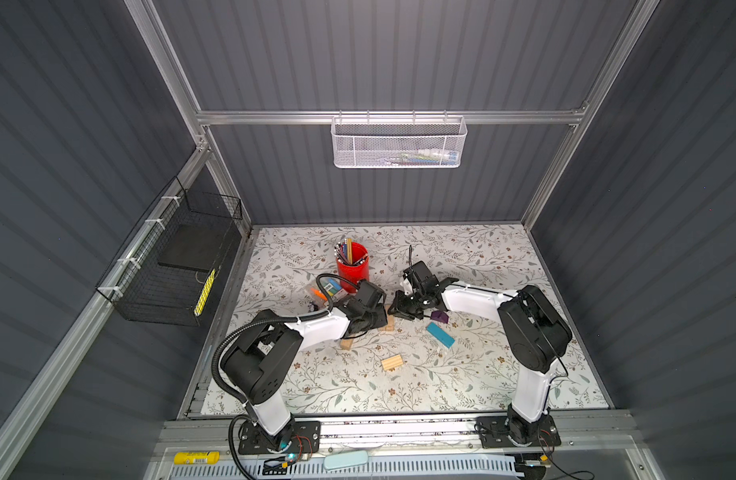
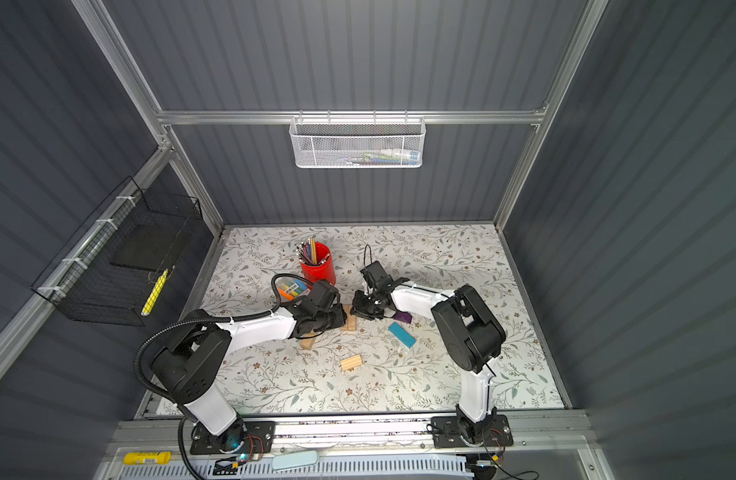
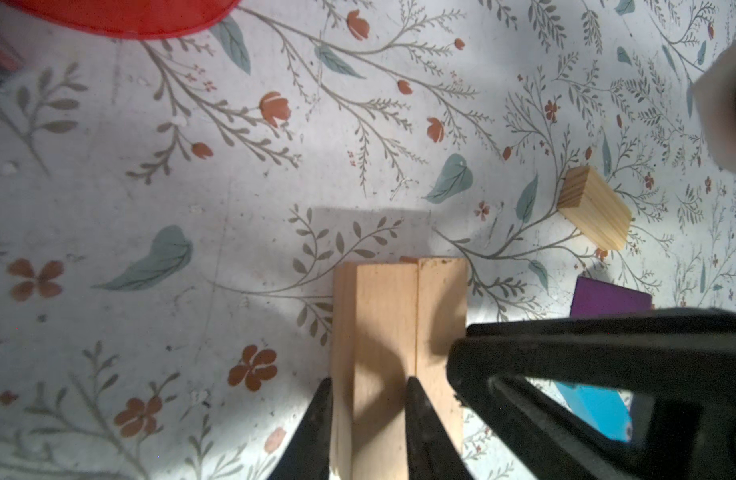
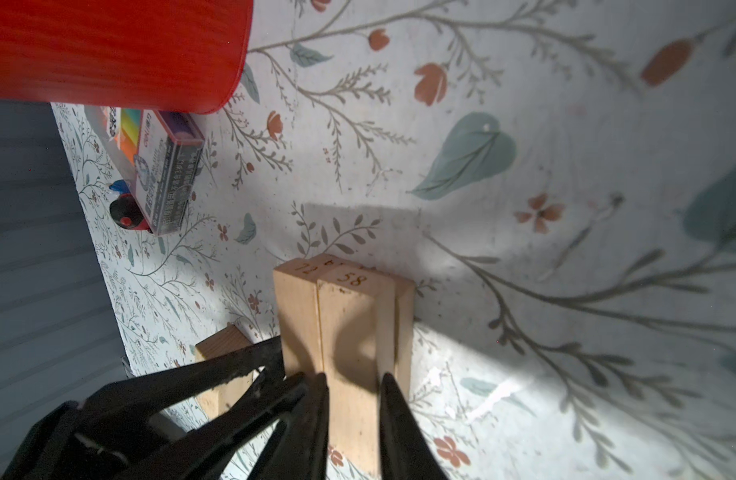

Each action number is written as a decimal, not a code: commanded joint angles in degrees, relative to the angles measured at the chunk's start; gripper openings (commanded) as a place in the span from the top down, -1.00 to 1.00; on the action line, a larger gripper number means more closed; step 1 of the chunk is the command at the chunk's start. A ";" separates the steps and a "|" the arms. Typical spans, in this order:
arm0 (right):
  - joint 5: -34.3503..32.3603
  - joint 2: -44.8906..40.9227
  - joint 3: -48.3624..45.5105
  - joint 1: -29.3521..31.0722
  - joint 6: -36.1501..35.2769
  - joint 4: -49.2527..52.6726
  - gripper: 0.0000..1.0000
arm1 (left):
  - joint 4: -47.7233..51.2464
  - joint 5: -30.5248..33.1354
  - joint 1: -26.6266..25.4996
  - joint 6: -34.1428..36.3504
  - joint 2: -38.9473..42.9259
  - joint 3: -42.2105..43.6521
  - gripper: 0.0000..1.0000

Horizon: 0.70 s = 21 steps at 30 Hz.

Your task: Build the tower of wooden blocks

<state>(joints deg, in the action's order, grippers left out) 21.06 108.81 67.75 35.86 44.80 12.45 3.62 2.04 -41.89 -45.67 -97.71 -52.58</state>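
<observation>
On the floral mat (image 1: 482, 374), just in front of the red pencil cup (image 1: 353, 266), at least three tan bricks are stood on end side by side, touching. The brick marked 72 (image 4: 299, 316) is clamped by the left gripper (image 3: 369, 380), and the brick marked 58 (image 4: 349, 324) is pinched by the right gripper (image 4: 354, 374). The teal block (image 1: 440, 335) and purple piece (image 1: 439, 318) are seen lying nearby, apart.

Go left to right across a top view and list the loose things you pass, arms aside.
black wire basket → red cup → lone tan block → teal block. Left out, since they overlap these: marker pack, purple piece, side-by-side bricks.
</observation>
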 commanded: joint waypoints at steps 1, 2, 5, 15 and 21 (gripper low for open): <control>-0.32 0.58 1.63 -0.15 -1.11 1.18 0.51 | 2.01 -0.20 0.40 0.58 -0.23 -1.37 0.40; -0.49 0.10 1.24 -0.20 -1.05 1.02 0.49 | 2.01 -0.11 0.32 0.57 -0.19 -1.30 0.39; -0.71 -1.14 0.41 -0.17 -0.94 1.12 0.47 | 2.49 0.40 0.32 0.58 -0.11 -1.51 0.39; -0.67 -3.84 -1.78 -0.11 0.11 1.52 0.33 | 5.56 2.78 0.32 1.84 1.13 -2.99 0.32; 0.19 -5.53 -3.70 -0.17 0.42 1.17 0.28 | 7.04 4.26 0.32 2.30 3.07 -2.92 0.31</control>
<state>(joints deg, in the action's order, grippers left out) 21.06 104.75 65.23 35.81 44.93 13.06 8.08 4.56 -41.89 -44.88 -97.01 -54.17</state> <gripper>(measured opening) 0.358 0.341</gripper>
